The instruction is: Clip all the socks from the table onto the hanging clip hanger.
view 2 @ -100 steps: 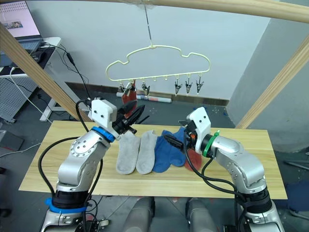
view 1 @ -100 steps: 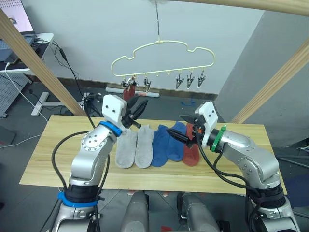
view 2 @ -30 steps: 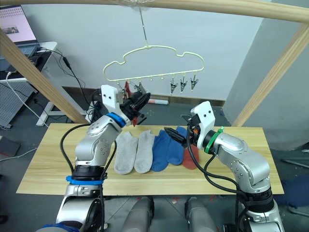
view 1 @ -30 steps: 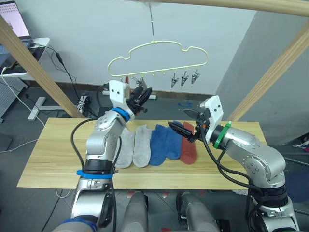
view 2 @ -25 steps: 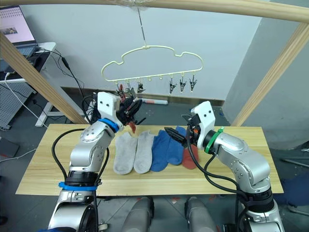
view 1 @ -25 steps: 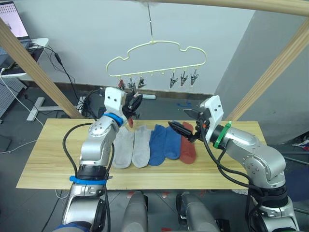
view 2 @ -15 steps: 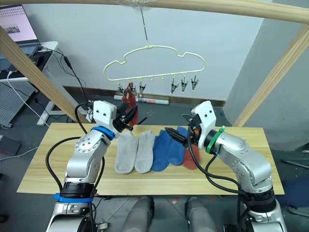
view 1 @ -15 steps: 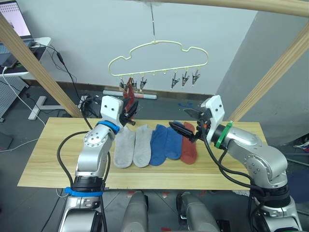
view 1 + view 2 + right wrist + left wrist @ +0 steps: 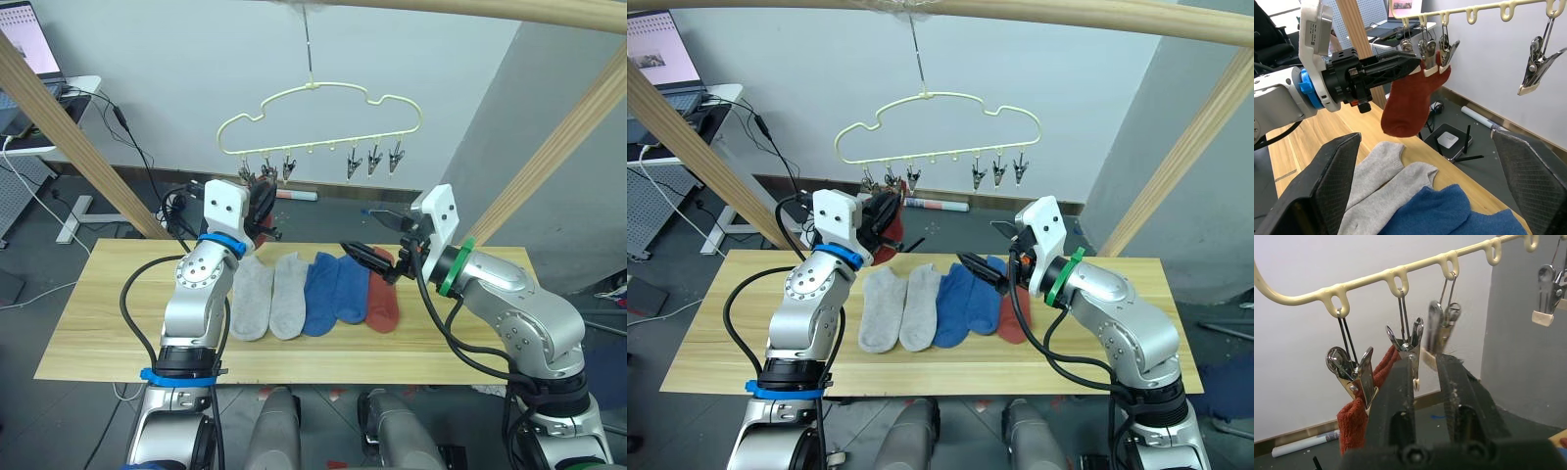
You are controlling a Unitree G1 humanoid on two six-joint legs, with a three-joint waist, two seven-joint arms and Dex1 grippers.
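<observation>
Our left pincer [image 9: 1420, 382], fingers slightly apart, is still beside the rust-red sock [image 9: 1409, 100], now hanging clipped; right pincer [image 9: 1425, 181] apart; five socks remain on the worktop [image 9: 98, 323].

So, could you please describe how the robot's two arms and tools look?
Both arms are silver metal with looping black cables. The left tool has a white block and blue wrist ring; the right tool has a white block and green ring. Each has two black fingers.

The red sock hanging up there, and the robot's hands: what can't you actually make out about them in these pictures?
- Red sock: in the left wrist view, the left hand's fingers cover most of it.
- Which clip grips it: unclear, clips crowd together.
- One clip there is blurred.
- Right hand: its fingers overlap dark against the blue socks.
</observation>
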